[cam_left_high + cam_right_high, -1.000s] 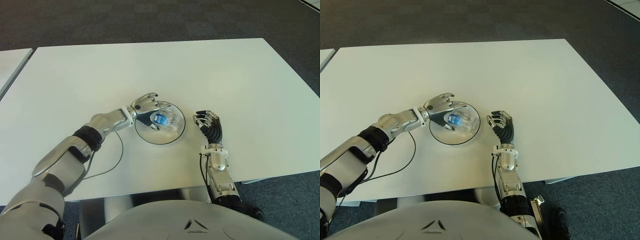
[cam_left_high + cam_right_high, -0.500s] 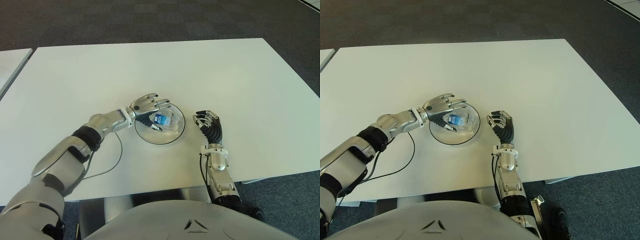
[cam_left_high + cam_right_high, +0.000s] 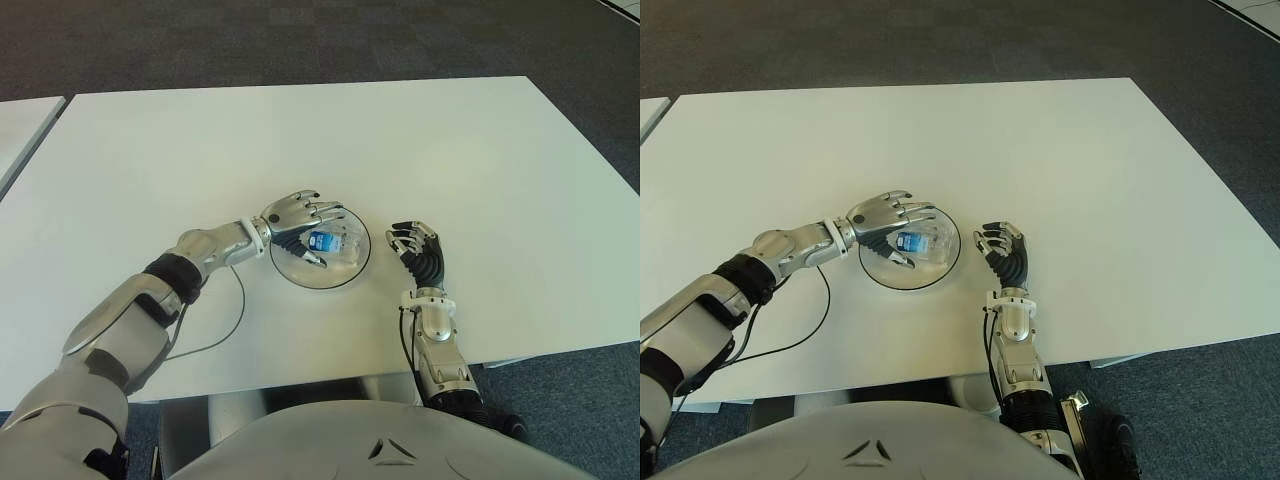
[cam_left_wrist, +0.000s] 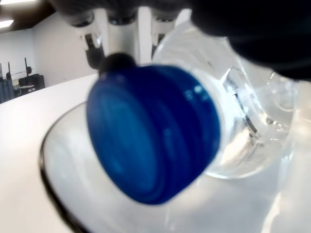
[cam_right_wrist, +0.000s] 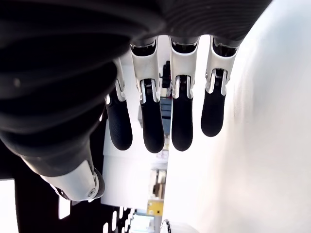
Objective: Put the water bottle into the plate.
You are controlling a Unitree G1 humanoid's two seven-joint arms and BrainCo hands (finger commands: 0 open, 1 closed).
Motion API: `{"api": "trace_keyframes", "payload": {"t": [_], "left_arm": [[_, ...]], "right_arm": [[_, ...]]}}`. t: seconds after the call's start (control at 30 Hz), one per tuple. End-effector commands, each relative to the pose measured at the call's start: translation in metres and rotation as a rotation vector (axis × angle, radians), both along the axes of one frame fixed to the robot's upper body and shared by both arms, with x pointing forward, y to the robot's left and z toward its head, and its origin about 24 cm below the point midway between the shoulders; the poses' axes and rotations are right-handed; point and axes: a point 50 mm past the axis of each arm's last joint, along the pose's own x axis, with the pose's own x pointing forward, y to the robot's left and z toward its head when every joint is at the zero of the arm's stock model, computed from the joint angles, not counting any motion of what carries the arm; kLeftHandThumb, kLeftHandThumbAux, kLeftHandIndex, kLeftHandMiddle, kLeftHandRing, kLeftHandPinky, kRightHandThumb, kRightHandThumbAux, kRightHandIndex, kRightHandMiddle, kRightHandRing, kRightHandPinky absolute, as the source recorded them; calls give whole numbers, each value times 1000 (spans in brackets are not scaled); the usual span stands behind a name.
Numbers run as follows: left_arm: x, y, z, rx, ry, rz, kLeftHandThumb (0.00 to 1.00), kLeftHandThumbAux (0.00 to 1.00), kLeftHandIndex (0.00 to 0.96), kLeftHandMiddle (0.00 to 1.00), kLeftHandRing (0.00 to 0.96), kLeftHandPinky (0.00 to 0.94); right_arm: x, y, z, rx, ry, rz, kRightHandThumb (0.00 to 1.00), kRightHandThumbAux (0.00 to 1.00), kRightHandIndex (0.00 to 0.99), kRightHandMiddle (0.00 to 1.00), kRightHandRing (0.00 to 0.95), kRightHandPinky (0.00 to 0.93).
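Now, bottle [image 3: 331, 242]: lying on its side in the plate [image 3: 300, 273].
Left hand [image 3: 297, 214]: fingers spread over bottle, not gripping.
Right hand [image 3: 418, 247]: beside plate's right, loosely curled, empty.

This looks like an office or a lab room set up for tests. A plain white surface [image 3: 450, 150] fills most of the eye views, and a second one of the same kind [image 3: 20, 125] shows at the left edge of the frame. Along the top and in the lower right corner lies dark grey carpet [image 3: 300, 40] laid in square tiles, the sort common in offices. In the upper left of the left wrist view, pale walls, ceiling lights [image 4: 14, 2] and dark furniture [image 4: 24, 81] show in the background.
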Motion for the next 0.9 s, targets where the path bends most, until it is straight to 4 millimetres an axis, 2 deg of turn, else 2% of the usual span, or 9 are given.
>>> {"api": "trace_keyframes", "payload": {"t": [0.03,0.57,0.9], "left_arm": [[-8,3,-7,8,25,-23,300,186,0,0,0,0],[-27,4,6,-16,20,-83,288,190,0,0,0,0],[-41,4,15,-54,17,-86,237,194,0,0,0,0]], "right_arm": [[1,0,-2,1,12,-3,704,736,416,404,387,401],[2,0,-2,-5,11,1,703,736,417,406,395,404],[2,-1,-2,-5,13,3,703,736,417,404,391,400]]}}
